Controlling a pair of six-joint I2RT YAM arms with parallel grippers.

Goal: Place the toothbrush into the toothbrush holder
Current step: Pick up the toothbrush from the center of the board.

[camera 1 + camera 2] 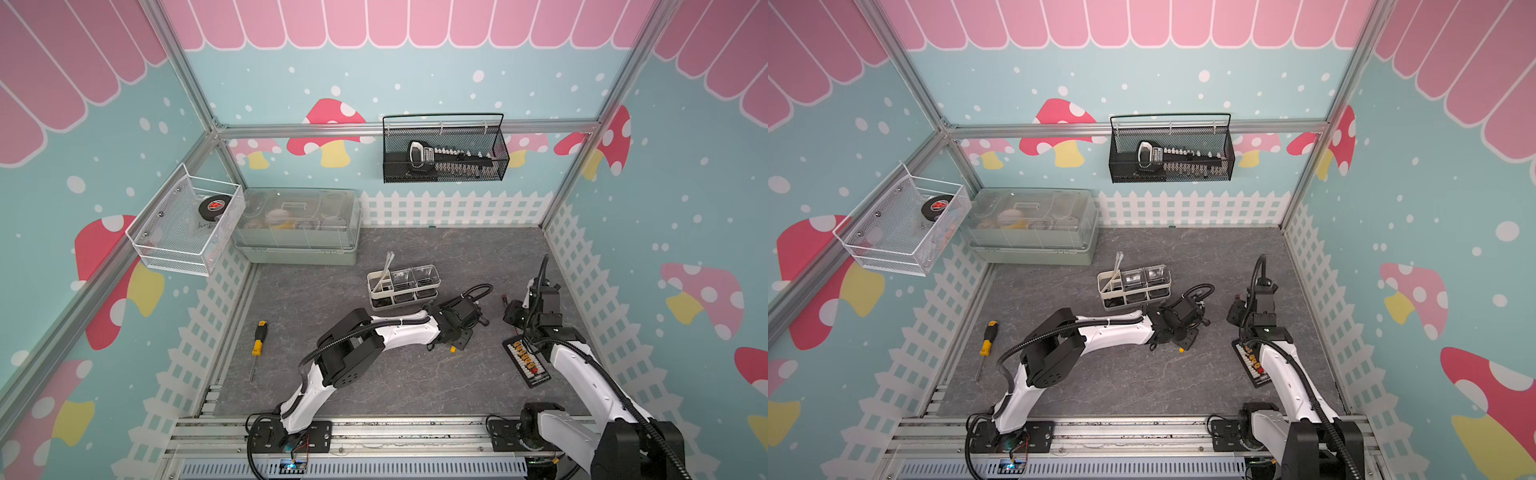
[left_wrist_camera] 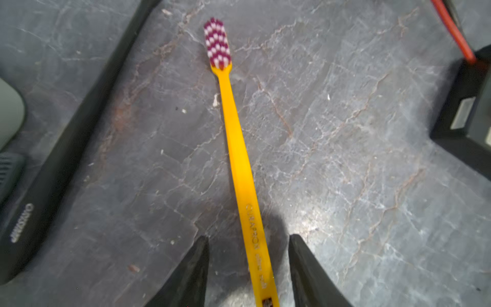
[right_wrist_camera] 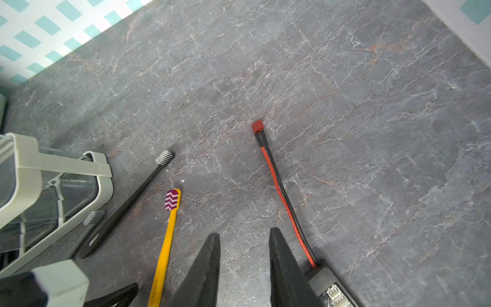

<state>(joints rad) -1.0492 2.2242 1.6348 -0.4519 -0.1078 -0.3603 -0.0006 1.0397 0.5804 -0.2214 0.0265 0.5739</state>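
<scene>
None of the placing is done: the yellow toothbrush (image 2: 239, 164) lies on the table (image 2: 345, 133) near the holder (image 3: 61, 161), its handle between the parted jaws of my left hand (image 2: 247, 236), so closing, lifting and slotting remain.

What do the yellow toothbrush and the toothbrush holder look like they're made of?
Yellow toothbrush: likely smooth moulded plastic, embossed lettering, slight sheen; bristles look synthetic. Toothbrush holder: matte off-white plastic, rounded moulded edges; its cups seem clear glossy plastic, see-through.

Even, bright light. Glare patch on the desk (image 2: 308, 226); wrist views blur toward the edges; top views bow outward.
</scene>
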